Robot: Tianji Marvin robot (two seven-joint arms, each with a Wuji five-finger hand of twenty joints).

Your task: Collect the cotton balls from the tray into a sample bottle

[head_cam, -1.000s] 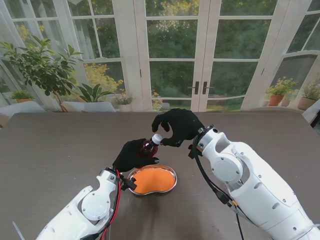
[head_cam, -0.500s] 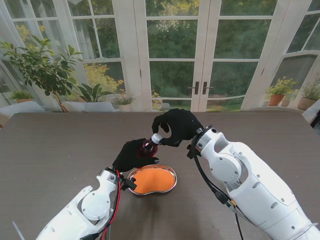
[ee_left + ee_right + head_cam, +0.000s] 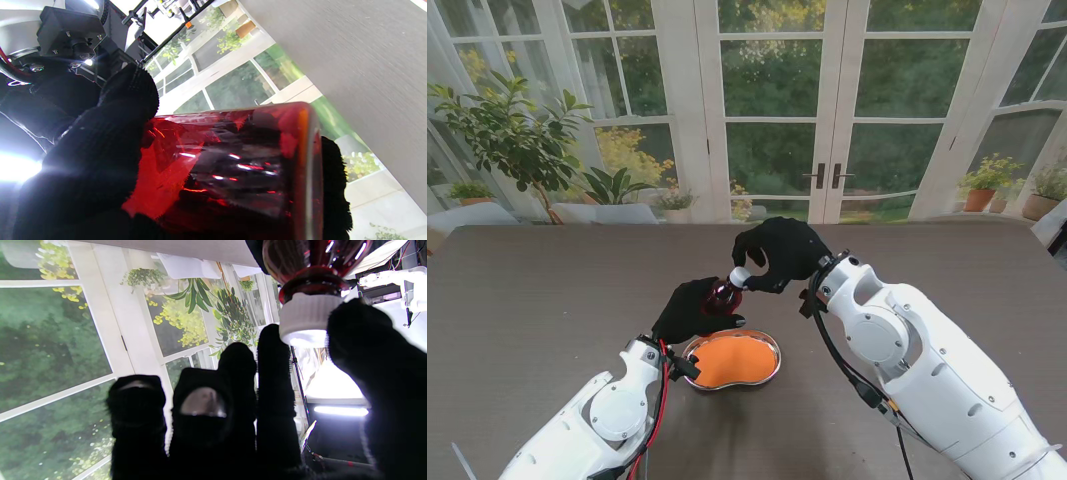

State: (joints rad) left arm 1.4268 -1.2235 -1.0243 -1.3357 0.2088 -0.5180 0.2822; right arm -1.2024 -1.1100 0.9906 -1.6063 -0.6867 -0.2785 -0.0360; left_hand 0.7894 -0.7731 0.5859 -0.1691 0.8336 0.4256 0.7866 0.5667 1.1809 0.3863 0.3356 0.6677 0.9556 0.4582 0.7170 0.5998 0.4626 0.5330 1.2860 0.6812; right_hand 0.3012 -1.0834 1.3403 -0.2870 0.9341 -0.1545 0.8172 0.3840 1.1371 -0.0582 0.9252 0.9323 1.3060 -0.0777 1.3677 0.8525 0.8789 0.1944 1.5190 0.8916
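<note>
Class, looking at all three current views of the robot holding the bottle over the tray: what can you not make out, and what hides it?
- Cotton balls: none discernible in the orange-lined metal kidney tray, stand view; too small or absent.
- Contents of the dark red glass sample bottle: left wrist view, tinted glass and glare.
- Whether the white ribbed screw cap is loosened: black-gloved right hand covers it.
- Bottle body, stand view: black-gloved left hand wraps it.

The left arm rises from the lower left corner of the stand's view, and its robot hand, in a black glove, is closed around the body of the red bottle and holds it above the bench. The right arm comes in from the lower right corner, bent at the wrist toward the left. The right robot hand is curled over the white cap: the thumb and one finger pinch the cap, while the other fingers are loosely bent beside it.
</note>
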